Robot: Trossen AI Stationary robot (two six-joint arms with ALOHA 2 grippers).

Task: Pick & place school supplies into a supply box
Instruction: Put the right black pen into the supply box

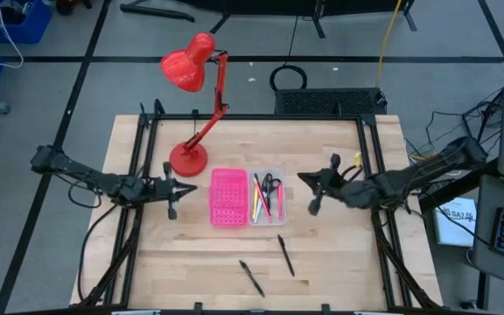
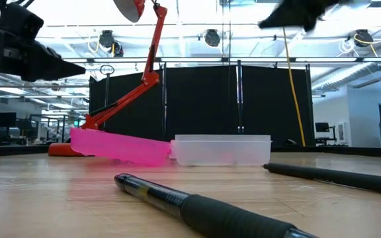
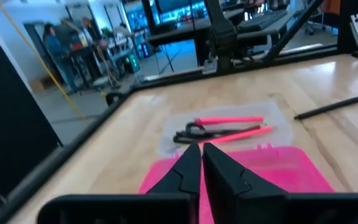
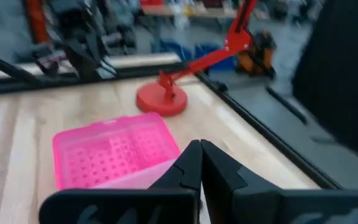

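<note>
L tool [image 1: 171,210] hangs over the desk [image 1: 339,262] near its left edge, w/ fingers nearly together and nothing between them; just beside it sit the red lamp [image 1: 191,114], then the pink tray [image 1: 227,198]. Touching the tray's right side, mid-desk, the clear supply box [image 1: 268,196] holds pink and yellow pens plus scissors [image 1: 271,185]; 2 dark pens [image 1: 285,255] lie loose toward the front edge. R tool [image 1: 313,206] hangs beside the box toward the right edge, clenched, empty.
</note>
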